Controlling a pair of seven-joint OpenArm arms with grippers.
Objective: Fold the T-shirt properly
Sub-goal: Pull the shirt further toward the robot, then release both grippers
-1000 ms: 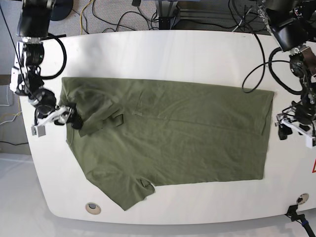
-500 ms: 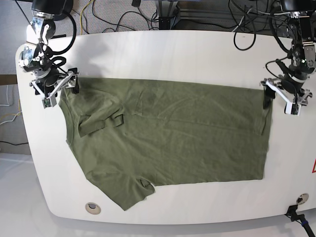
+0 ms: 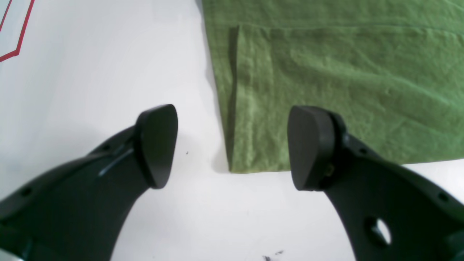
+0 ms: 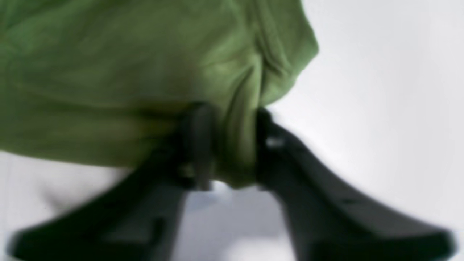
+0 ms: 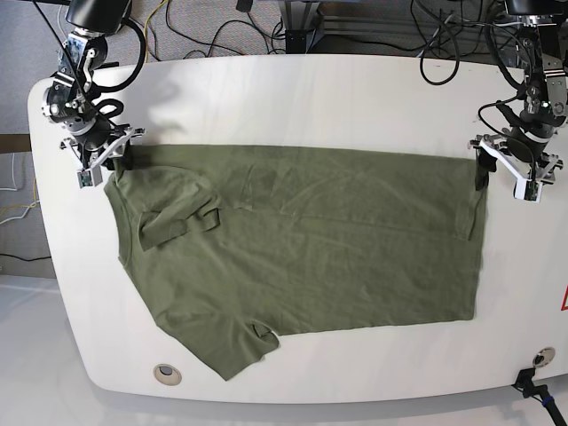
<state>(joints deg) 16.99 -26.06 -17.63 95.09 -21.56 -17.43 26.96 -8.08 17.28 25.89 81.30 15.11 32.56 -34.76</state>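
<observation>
The olive-green T-shirt [image 5: 319, 244] lies spread flat on the white table [image 5: 319, 98], with the collar [image 5: 182, 217] to the left and the hem to the right. My right gripper [image 5: 108, 162] is at the shirt's far-left corner. In the blurred right wrist view it [image 4: 230, 145] is closing on a bunched fold of the T-shirt [image 4: 108, 72]. My left gripper [image 5: 502, 172] is open at the far-right hem corner. In the left wrist view it [image 3: 232, 145] straddles that corner of the T-shirt [image 3: 344, 72] without touching it.
Cables [image 5: 222, 31] lie beyond the table's far edge. A round grommet [image 5: 166, 374] sits near the front-left edge. A red marking [image 3: 11, 54] is on the table at the right side. One sleeve [image 5: 235, 351] reaches toward the front edge.
My right gripper is closing on the shirt's far-left corner; it stood open before. My left gripper has moved left and toward the far edge, to the hem corner, and stays open.
</observation>
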